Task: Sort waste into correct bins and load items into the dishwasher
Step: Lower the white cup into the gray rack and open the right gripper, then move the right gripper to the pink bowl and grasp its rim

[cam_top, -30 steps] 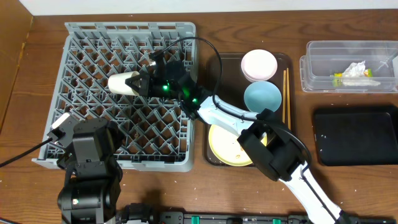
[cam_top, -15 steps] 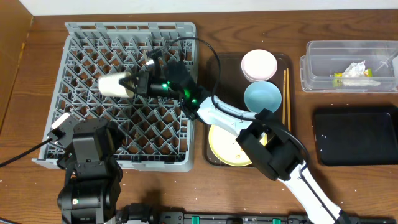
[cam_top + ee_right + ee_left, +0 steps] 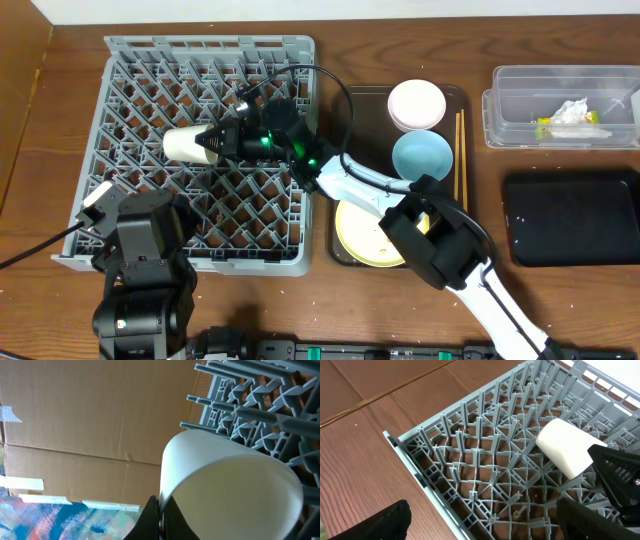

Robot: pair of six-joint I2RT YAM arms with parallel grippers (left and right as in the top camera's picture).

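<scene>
The right fingers [image 3: 217, 140] pinch the rim of the small white cup [image 3: 185, 143], which lies on its side at the pegs in the left half of the grey dish rack [image 3: 130, 60], base toward the left edge of the table [image 3: 270, 300]; whether it touches the pegs cannot be told. The left fingers [image 3: 390, 520] are spread wide, holding nothing, over the rack's front left corner. The brown tray [image 3: 372, 100] mid-table carries the white bowl [image 3: 416, 104], light blue saucer [image 3: 421, 155], pale yellow plate [image 3: 360, 235] and chopsticks [image 3: 460, 150]. The clear container [image 3: 520, 105] by the far right corner holds the napkin [image 3: 572, 112] and wrapper [image 3: 545, 126]
</scene>
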